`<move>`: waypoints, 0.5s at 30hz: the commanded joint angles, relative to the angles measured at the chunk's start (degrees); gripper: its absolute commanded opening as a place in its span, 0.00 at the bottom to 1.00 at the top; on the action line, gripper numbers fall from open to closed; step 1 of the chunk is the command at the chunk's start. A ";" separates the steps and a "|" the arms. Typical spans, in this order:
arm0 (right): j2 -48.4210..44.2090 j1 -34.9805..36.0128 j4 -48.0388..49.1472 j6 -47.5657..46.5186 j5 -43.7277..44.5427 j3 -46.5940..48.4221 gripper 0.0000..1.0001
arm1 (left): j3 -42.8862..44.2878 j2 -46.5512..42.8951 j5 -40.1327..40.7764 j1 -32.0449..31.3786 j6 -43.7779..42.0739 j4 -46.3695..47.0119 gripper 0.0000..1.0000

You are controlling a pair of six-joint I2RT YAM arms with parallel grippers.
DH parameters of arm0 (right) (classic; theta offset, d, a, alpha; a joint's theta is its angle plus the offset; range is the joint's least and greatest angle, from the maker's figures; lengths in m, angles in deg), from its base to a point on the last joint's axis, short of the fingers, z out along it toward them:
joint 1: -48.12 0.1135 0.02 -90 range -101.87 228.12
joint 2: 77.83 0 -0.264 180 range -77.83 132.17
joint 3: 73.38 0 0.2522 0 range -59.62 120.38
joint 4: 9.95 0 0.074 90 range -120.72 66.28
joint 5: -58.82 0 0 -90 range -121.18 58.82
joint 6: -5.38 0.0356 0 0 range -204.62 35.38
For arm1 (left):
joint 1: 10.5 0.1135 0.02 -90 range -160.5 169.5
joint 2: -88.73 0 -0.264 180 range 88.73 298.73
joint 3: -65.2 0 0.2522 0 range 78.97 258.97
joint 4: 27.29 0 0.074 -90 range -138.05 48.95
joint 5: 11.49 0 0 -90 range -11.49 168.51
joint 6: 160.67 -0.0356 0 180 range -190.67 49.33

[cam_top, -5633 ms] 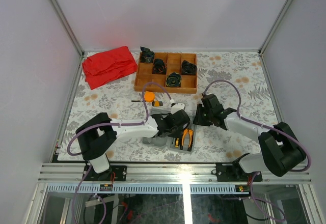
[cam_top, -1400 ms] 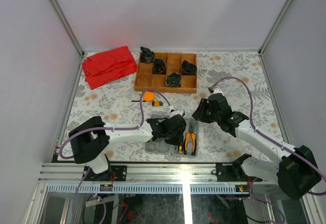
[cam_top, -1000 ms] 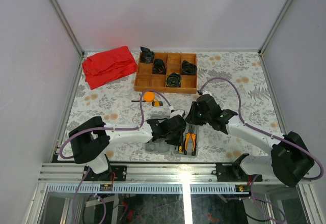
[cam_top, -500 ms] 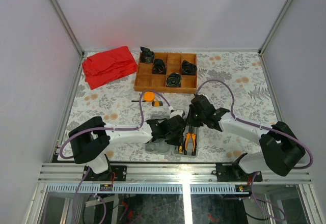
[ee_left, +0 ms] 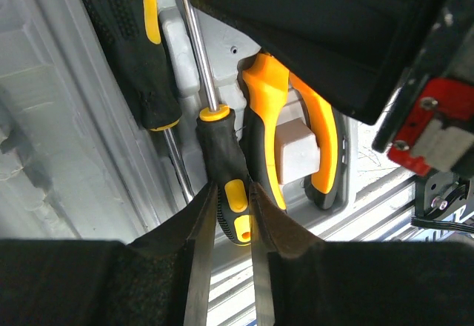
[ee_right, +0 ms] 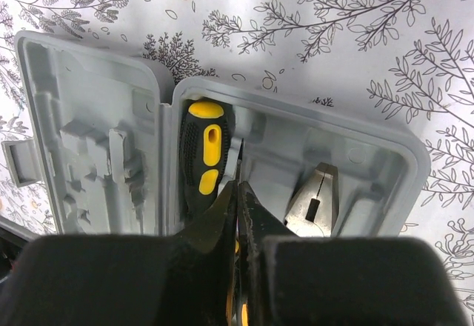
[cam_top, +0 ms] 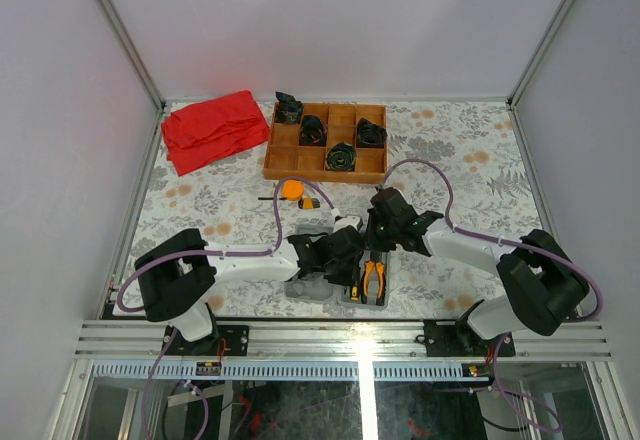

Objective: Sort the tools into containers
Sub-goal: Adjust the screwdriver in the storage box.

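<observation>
No text or labels can be read.

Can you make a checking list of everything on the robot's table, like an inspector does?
Surface: flowery table cover, lying flat.
Job's things: grey tool case open, holding one screwdriver and orange pliers; tape measure and small yellow-grey piece lie outside it.
Clutter: red cloth; wooden tray with black coiled bundles.
Grippers: left gripper shut on the handle of a second screwdriver; right gripper shut above the case.
Cables: purple cables arch above both arms.
Surroundings: white walls, metal frame.
</observation>
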 commanded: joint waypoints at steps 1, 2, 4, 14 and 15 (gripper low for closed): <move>0.87 0.64 2.59 0.03 -1.39 2.47 0.03 | -1.17 1.84 0.74 -0.39 -0.09 0.70 0.20; 1.15 0.64 2.69 0.02 -1.55 2.48 0.03 | -1.17 1.83 0.77 -0.43 -0.11 0.71 0.20; 1.62 0.64 2.85 -0.05 -1.65 2.51 0.03 | -1.23 1.75 0.81 -0.39 -0.11 0.71 0.20; 3.45 0.68 1.80 -0.71 0.08 2.77 0.03 | -1.74 1.75 0.58 -0.39 -0.21 0.71 0.20; 3.66 0.65 1.40 -0.82 0.48 2.83 0.03 | -1.76 1.75 0.61 -0.37 -0.20 0.75 0.19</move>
